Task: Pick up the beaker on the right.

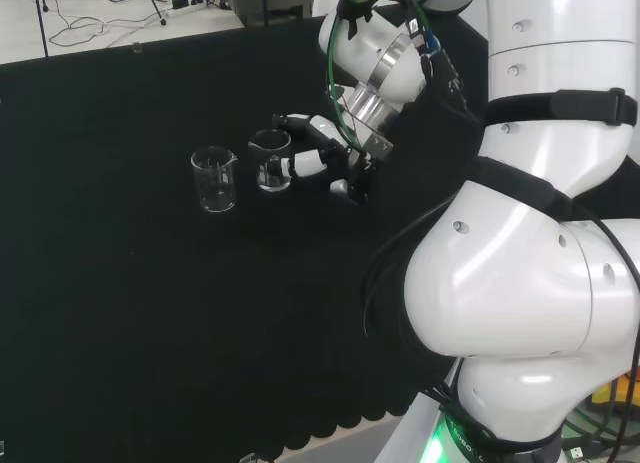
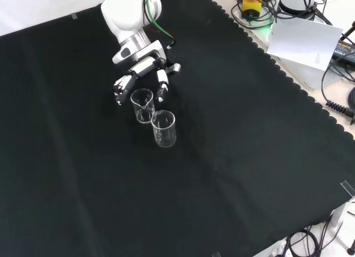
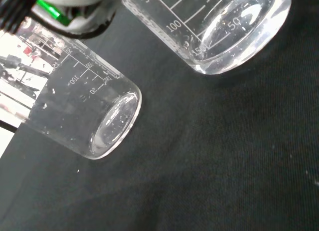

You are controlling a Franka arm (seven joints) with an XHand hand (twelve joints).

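**A:** Which beaker is the target, and where does it stand?

**B:** The target beaker point(image 1: 271, 161) is the one on the right in the head view. It stands on the black cloth point(image 1: 120, 313) just beside the second beaker point(image 1: 213, 180), which serves as the landmark: the target is to that beaker's right in the head view, and behind it, towards the arm, in the front view. The two look very near each other, but I cannot tell whether the glass touches.

**A:** Which way does it point?

**B:** It stands upright, long axis vertical, mouth up, base flat on the cloth. The pouring lip is on the side facing the second beaker. Both beakers look empty.

**A:** And the hand?

**B:** The hand point(image 1: 318, 155) sits on the far side of the target from the second beaker. Its fingers point(image 2: 161, 82) are spread and reach forward on either side of the glass, partly bent, not yet closed round it. In the front view one finger lies at each flank of the target's rim, with no clear contact, so I read it as open and bracketing the beaker.

**A:** Why come in from that side?

**B:** My judgement: approaching from the side away from the second beaker keeps the fingers clear of it, and a side wrap suits an upright cylinder. The risk is nudging the neighbour when closing.
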